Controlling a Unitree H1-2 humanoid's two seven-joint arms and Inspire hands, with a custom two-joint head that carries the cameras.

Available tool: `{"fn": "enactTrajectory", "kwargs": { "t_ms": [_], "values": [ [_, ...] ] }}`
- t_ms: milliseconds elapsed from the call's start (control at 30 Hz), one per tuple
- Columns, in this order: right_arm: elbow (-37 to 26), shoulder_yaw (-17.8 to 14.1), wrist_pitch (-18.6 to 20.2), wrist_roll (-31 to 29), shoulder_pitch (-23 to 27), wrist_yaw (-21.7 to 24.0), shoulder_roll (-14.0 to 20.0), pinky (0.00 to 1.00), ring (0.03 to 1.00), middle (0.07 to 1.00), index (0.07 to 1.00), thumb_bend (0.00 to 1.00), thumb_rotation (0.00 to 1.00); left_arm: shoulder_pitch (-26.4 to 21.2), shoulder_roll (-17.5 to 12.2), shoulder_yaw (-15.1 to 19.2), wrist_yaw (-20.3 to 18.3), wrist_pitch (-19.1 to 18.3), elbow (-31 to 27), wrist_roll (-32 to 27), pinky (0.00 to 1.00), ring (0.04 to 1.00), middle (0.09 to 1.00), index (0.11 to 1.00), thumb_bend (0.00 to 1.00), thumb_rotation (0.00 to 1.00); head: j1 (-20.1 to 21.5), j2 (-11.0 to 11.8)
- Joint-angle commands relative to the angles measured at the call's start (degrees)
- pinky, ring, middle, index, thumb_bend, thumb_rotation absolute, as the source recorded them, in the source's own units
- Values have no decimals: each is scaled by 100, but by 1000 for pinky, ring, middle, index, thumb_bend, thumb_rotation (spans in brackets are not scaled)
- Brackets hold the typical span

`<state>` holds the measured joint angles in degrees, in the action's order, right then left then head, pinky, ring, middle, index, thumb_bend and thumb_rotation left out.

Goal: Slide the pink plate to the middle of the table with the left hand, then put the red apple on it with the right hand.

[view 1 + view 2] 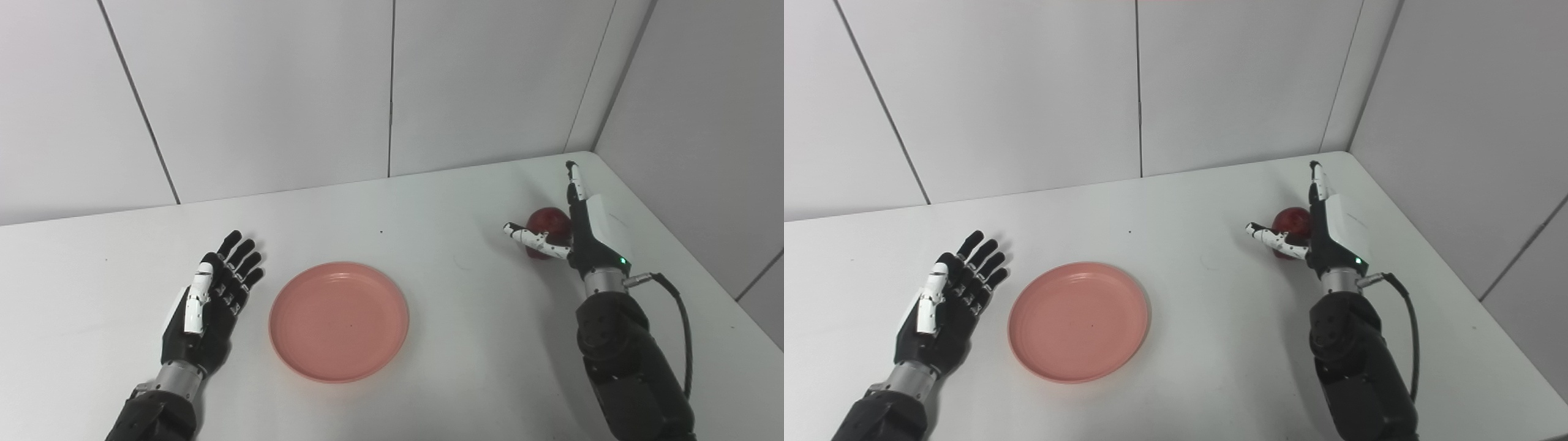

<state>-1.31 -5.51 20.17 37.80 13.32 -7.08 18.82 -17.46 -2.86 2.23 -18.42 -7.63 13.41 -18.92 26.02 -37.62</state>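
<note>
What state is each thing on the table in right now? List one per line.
pink plate: upright, empty, flat on the table, untouched.
red apple: on the table, beside the right hand.
left hand: open, beside the plate.
right hand: open, thumb spread around the apple, not closed.

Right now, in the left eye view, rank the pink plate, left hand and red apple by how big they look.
1. pink plate
2. left hand
3. red apple, partly hidden by the right hand and farther away, so its true size is unsure.

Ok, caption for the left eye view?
Open right hand reaches the round red apple; open left hand rests beside the empty pink plate.
</note>
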Motion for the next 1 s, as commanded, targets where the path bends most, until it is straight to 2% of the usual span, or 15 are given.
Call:
{"fn": "enactTrajectory", "kwargs": {
  "t_ms": [0, 600, 967],
  "values": [
    [-106, 6, 114, 17, 240, 34, 176, 773, 907, 950, 994, 1000, 550, 169, -66, 29, 115, -146, 159, 70, 948, 947, 946, 930, 346, 1000, 7, -6],
    [106, 63, 288, 54, 309, 32, 295, 775, 890, 934, 967, 1000, 494, 174, -89, 25, 101, -200, 114, 60, 946, 943, 942, 922, 344, 1000, -17, -54],
    [254, 50, 370, 11, 369, 56, 343, 724, 838, 896, 923, 1000, 421, 179, -95, 36, 116, -250, 74, 43, 947, 944, 942, 921, 348, 1000, -24, -76]
  ]
}}
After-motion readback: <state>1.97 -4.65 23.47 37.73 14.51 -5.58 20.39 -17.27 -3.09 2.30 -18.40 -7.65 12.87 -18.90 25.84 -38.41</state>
